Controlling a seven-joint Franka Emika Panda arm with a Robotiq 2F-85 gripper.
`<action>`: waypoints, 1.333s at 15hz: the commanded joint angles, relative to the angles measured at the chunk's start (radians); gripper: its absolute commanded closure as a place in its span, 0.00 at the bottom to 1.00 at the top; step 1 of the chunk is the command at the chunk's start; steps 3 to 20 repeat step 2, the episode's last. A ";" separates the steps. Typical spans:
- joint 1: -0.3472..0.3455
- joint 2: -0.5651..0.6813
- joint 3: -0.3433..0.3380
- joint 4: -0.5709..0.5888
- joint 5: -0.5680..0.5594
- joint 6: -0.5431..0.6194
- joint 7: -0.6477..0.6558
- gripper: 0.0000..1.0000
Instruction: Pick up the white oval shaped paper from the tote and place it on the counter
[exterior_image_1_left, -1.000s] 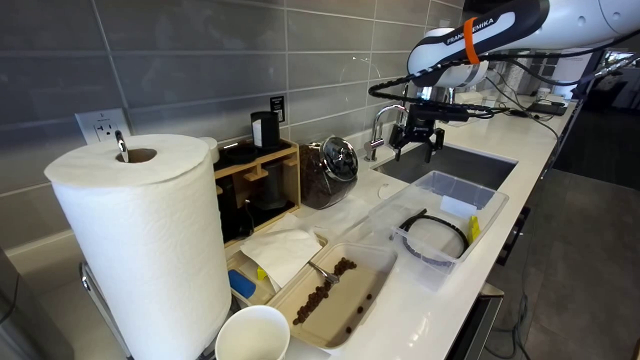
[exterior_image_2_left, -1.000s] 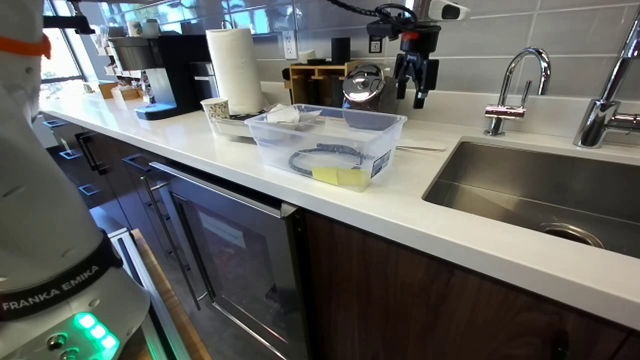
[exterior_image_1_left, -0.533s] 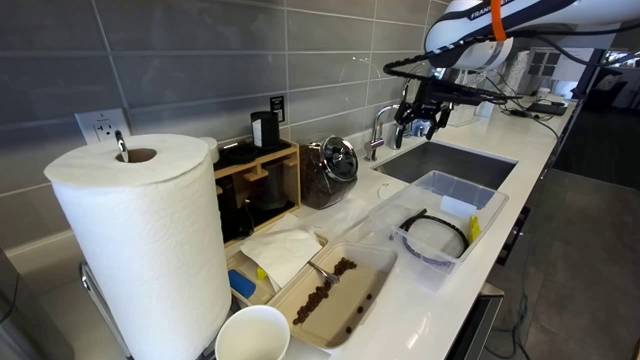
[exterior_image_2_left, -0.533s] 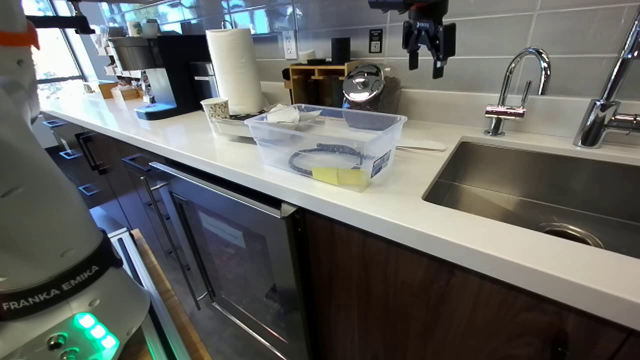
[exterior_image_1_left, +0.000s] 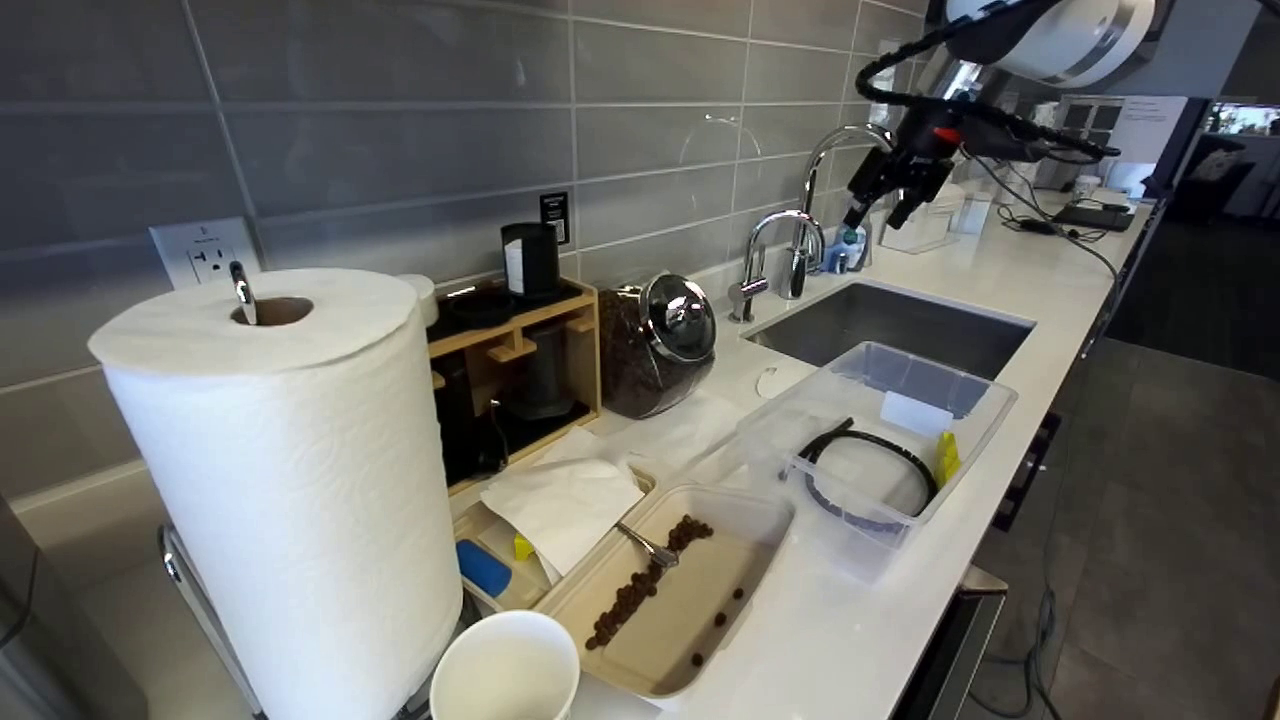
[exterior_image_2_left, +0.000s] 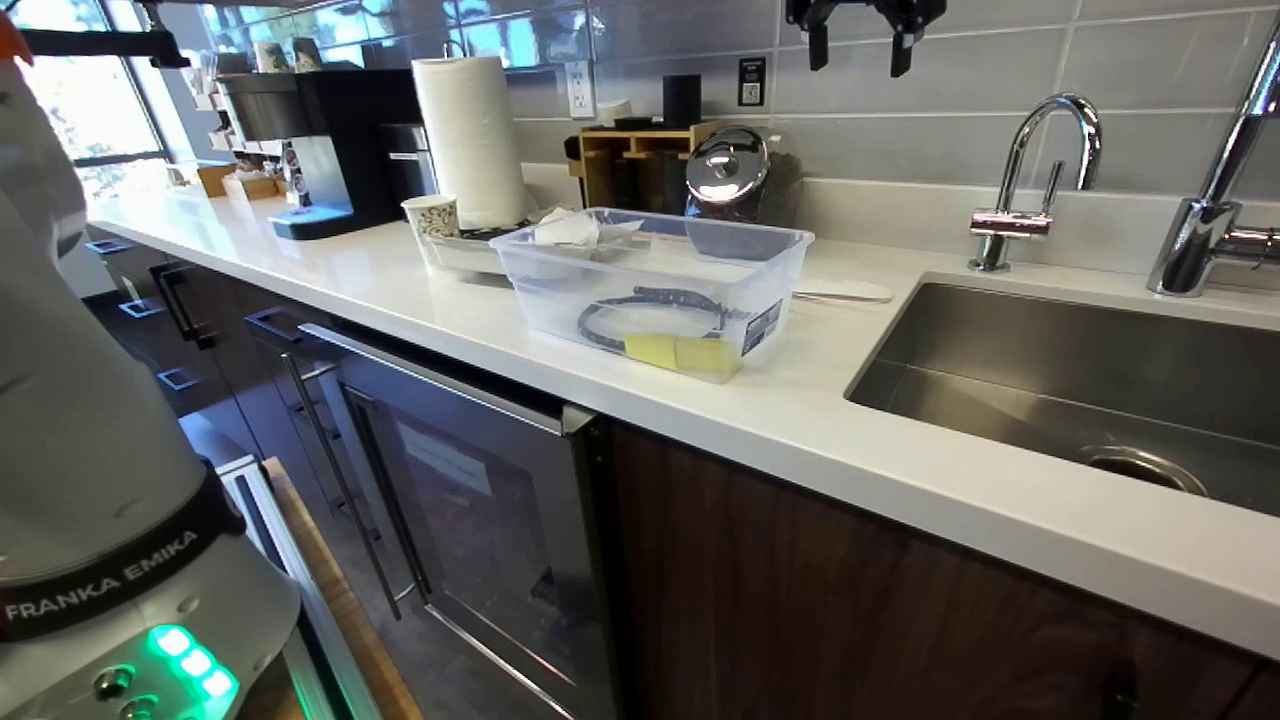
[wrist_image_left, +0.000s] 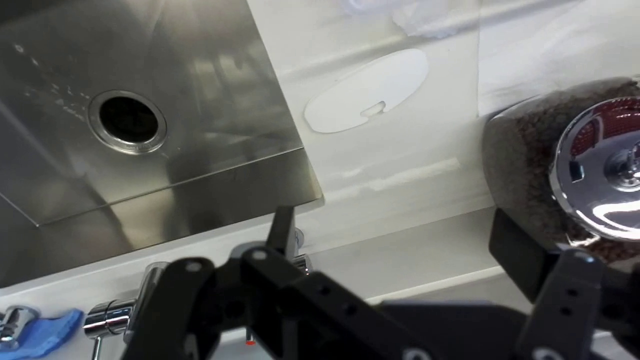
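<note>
Our jaws have climbed in both exterior views over the last second, high enough that in an exterior view only their lower ends come into sight. They stand wide apart, and we see nothing held between them. The white oval paper (wrist_image_left: 365, 90) has not gone with them: it lies flat on the worktop (exterior_image_2_left: 810, 370), just beside the edge of the sink (exterior_image_2_left: 1060, 360), between that sink and the lidded jar (exterior_image_1_left: 655, 345). It is outside the tote (exterior_image_2_left: 765, 270), which holds a dark cable (exterior_image_2_left: 670, 297) and a yellow piece (exterior_image_2_left: 680, 352), both where they were a second ago.

What this means for the task, as we judge it: the paper is out and set down, and the step in hand is the retreat. Since it stays put while the jaws rise, we doubt that anything is clinging to them. We think nothing more is called for than lifting well away and not dipping back over that spot. The paper looks thin and light, so we guess that even a slight brush could send it sliding, and with the sink so near, a slip that way might drop it in.
</note>
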 joint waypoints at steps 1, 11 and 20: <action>0.006 -0.010 -0.007 -0.007 0.002 -0.003 -0.011 0.00; 0.007 -0.014 -0.007 -0.013 0.003 -0.003 -0.016 0.00; 0.007 -0.014 -0.007 -0.013 0.003 -0.003 -0.016 0.00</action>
